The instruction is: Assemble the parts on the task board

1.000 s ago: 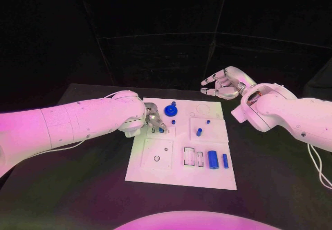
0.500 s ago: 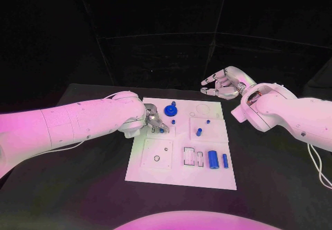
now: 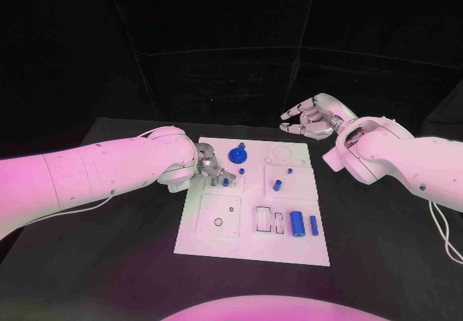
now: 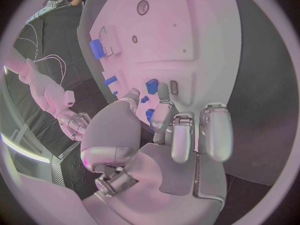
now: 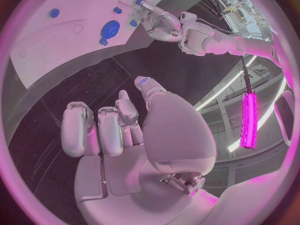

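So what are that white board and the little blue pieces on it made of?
The task board looks like matte white plastic: flat, even, no glare. The blue parts seem smooth moulded plastic, uniformly coloured, though painted metal can't be ruled out.

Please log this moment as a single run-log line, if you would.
left hand: opening above small blue part on task board | right hand: raised off the board, holding nothing | blue disc: on board

The left hand (image 3: 209,167) sits low over the far left part of the task board (image 3: 253,247), blocking that corner, while the near half has open room above the small blue parts (image 3: 297,223).
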Robot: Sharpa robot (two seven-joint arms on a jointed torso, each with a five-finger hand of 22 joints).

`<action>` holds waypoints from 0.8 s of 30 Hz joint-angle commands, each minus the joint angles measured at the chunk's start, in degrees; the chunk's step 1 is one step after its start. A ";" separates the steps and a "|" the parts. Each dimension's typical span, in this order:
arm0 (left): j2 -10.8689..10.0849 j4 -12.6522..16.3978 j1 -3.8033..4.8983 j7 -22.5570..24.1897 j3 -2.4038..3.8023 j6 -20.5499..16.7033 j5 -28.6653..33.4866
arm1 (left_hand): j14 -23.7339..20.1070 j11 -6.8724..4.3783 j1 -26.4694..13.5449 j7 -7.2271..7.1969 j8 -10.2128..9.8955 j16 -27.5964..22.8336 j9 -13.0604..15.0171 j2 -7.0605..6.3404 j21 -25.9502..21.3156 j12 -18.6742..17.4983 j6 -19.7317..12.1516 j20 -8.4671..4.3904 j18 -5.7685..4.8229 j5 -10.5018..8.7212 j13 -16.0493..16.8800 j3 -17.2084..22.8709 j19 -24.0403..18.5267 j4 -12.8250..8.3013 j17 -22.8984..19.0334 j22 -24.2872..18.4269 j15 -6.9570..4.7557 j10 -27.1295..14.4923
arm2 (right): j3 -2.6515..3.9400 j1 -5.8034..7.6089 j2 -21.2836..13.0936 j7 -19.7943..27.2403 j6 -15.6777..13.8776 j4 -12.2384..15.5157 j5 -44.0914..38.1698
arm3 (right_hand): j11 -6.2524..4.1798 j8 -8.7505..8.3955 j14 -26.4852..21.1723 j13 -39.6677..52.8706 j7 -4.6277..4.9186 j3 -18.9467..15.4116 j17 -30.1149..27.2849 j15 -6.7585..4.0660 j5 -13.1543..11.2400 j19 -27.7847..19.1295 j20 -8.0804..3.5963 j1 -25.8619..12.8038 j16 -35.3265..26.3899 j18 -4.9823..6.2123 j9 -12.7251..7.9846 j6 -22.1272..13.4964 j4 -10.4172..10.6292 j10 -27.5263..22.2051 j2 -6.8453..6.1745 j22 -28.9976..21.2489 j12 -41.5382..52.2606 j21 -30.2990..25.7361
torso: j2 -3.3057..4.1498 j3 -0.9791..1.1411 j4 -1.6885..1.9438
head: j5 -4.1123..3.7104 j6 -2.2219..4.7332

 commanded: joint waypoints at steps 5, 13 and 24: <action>-1.72 -0.08 2.27 0.13 1.60 0.29 0.11 | 6.05 0.90 3.42 1.09 -1.03 0.18 -0.46 0.66 -2.43 -3.86 -3.71 -0.16 0.47 -0.15 -4.47 -4.07 -0.69 1.78 15.09 -2.48 -0.10 -3.17 | 0.04 0.11 -0.09 0.46 -0.16 -0.37 0.93 | -0.12 0.30 2.47 0.02 -0.30 0.03 -0.01 -0.42 -0.51 -0.22 -0.02 -0.50 -0.35 0.69 0.02 0.14 0.34 -0.21 0.02 -0.07 0.09 -0.34 | 0.04 0.07 -0.01 | -0.20 0.20; -0.12 -6.68 4.66 0.29 2.11 4.63 0.16 | 6.05 1.82 7.55 2.17 -2.68 0.18 -2.18 2.05 -3.31 -4.43 -5.81 0.54 0.64 -0.12 -5.50 -6.07 -1.04 1.94 15.09 -3.37 0.71 -4.08 | 0.04 0.11 -0.10 0.39 -0.19 -0.56 1.04 | -0.14 0.31 2.48 0.08 -0.31 0.06 0.05 -0.43 -0.58 -0.20 -0.03 -0.39 -0.31 0.68 0.02 0.13 0.32 -0.18 0.06 -0.04 0.16 -0.33 | 0.19 0.03 -0.16 | 0.22 0.75; 4.92 -15.54 5.15 0.17 2.06 8.52 -1.62 | 6.05 1.97 8.72 2.31 -2.91 0.18 -2.91 3.66 -3.53 -4.44 -5.54 0.77 0.71 -0.11 -5.77 -6.68 -1.09 2.17 15.09 -3.55 0.88 -4.29 | 0.04 0.10 0.42 0.36 -0.05 -0.79 1.06 | -0.16 0.33 2.49 0.08 -0.33 0.13 0.05 -0.45 -0.61 -0.21 -0.03 -0.19 -0.32 0.69 0.02 0.12 0.27 -0.18 0.14 -0.06 0.17 -0.35 | 0.50 -0.12 -0.25 | 0.40 0.97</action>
